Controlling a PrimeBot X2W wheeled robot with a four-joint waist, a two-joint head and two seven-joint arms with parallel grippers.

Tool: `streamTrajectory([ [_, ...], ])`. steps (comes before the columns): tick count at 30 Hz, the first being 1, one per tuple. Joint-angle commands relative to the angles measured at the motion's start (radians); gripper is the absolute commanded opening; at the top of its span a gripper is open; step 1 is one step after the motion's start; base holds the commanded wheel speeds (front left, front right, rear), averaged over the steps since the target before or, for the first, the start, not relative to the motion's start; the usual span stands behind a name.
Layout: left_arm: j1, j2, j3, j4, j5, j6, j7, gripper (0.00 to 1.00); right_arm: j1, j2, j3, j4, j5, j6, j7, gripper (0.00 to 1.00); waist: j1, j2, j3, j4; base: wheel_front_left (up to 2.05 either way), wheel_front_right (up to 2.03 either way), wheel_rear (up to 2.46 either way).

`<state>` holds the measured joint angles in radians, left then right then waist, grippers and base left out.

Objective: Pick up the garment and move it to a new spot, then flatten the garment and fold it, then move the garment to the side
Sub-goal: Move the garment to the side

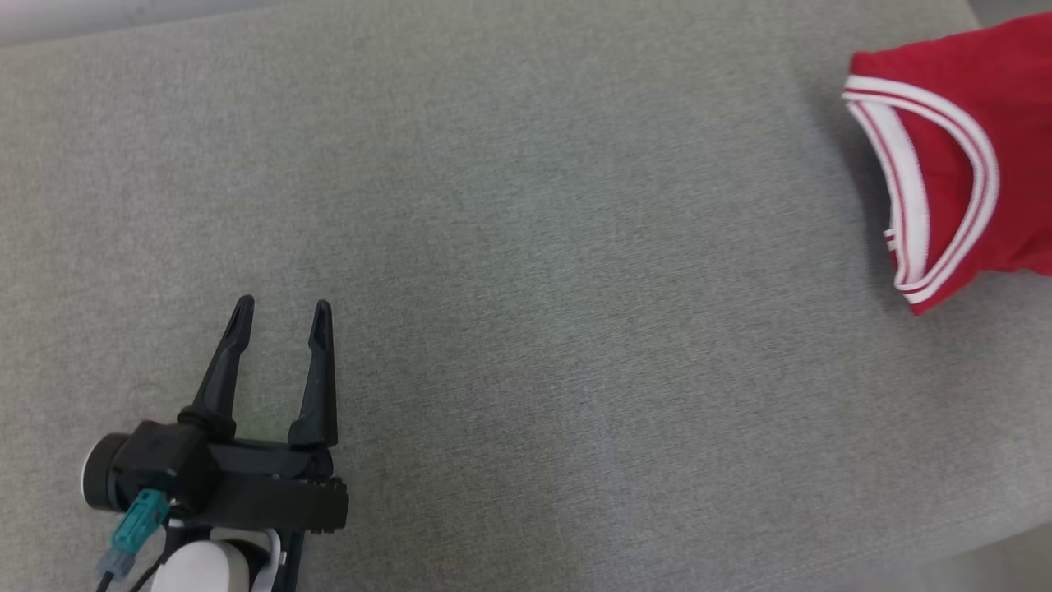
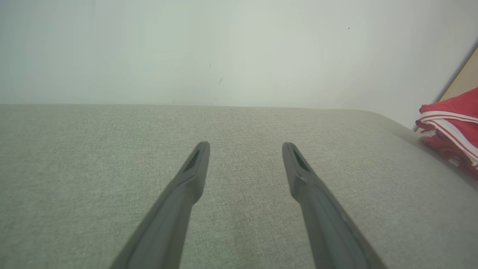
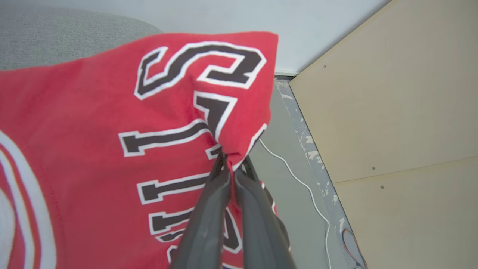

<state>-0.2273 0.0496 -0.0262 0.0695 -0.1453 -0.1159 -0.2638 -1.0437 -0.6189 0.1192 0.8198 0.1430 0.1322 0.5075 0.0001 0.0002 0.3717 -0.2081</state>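
The garment is a red jersey with white trim, lying folded at the far right edge of the grey cushion. In the left wrist view the garment sits at the right edge. Black letters edged in white show on the garment in the right wrist view. There my right gripper is shut on a pinch of its red fabric near the cushion's end. My left gripper stands open at the lower left, well away from the garment, with nothing between its fingers.
A pale wall rises behind the cushion. Past the cushion's right end lie a grey floor with a white cable and a tan wooden panel.
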Motion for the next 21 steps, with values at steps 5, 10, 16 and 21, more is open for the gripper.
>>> streamTrajectory([
  [5, -0.040, 0.012, 0.005, 0.002, 0.020, -0.009, 0.000, 1.00, 0.023, 0.041, -0.103, 0.029, -0.154, -0.003, -0.051, 1.00, -0.0001, -0.0002, 0.036, 0.028, 0.00, 0.00, 0.00],
  [10, -0.049, 0.010, 0.002, 0.012, 0.017, -0.013, 0.000, 1.00, 0.041, 0.083, -0.125, 0.009, -0.201, -0.003, -0.111, 1.00, -0.0001, -0.0002, 0.010, 0.037, 0.00, 0.00, 0.00],
  [16, -0.011, 0.007, 0.005, 0.020, -0.008, -0.012, 0.000, 1.00, 0.117, 0.162, -0.086, -0.045, -0.133, -0.003, -0.252, 1.00, -0.0001, -0.0002, -0.072, 0.049, 0.00, 0.00, 0.00],
  [21, 0.040, 0.003, 0.020, 0.036, -0.063, -0.013, 0.000, 1.00, 0.284, 0.221, -0.009, -0.194, 0.028, -0.003, -0.456, 1.00, -0.0001, -0.0002, -0.182, 0.072, 0.00, 0.00, 0.00],
])
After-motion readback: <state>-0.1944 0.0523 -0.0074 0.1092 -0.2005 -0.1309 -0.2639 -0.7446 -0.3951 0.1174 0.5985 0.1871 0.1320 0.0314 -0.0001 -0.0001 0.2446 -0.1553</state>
